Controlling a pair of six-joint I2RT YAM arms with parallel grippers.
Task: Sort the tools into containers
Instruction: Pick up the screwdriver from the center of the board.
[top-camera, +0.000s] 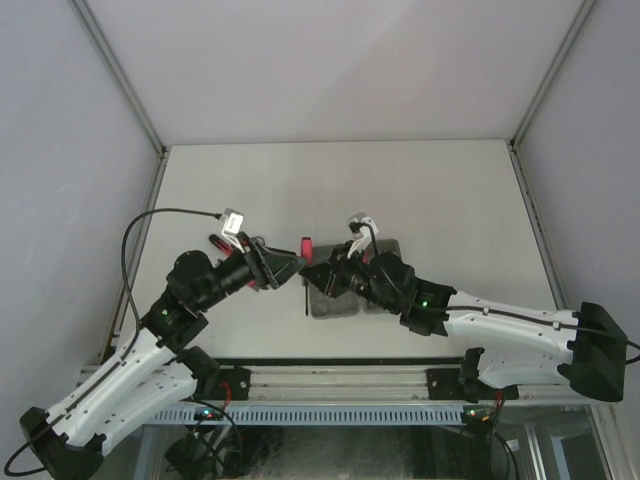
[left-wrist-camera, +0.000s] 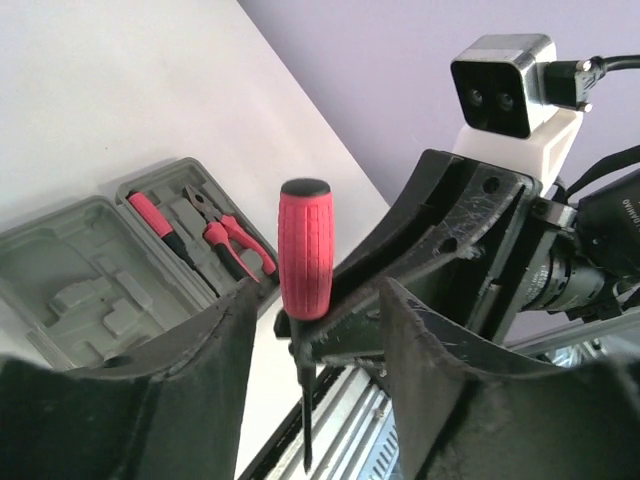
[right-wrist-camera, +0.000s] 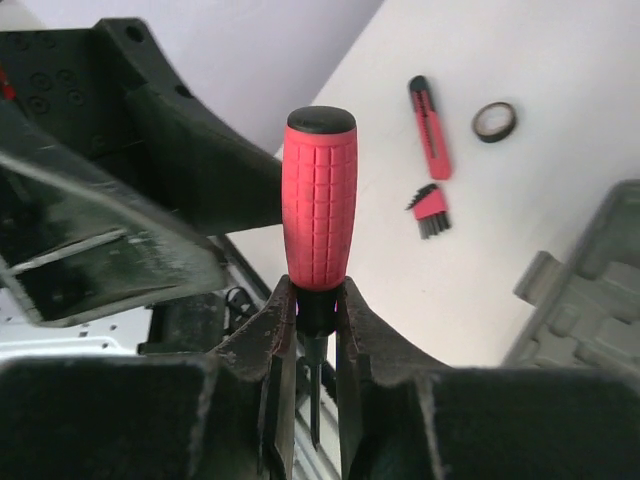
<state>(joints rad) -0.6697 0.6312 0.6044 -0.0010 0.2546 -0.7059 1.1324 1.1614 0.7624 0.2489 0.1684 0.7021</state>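
Right gripper (right-wrist-camera: 315, 305) was clamped on the black collar of the red ribbed-handle screwdriver (right-wrist-camera: 320, 200) by the left edge of the grey moulded plastic trays (left-wrist-camera: 40, 250); left gripper (left-wrist-camera: 315, 330), fingers apart beside the handle, should've closed squarely before any release.

pliers (left-wrist-camera: 225, 235) in tray (left-wrist-camera: 170, 168) | screwdriver (top-camera: 306, 246) left of tray | ring (right-wrist-camera: 494, 121) beside cutter (right-wrist-camera: 431, 125)

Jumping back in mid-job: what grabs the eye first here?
The red-handled screwdriver is held over the middle of the table, pinched just below its handle by the right gripper, with the open left gripper right at its handle. Nearby the grey case lies open, pliers in one half.
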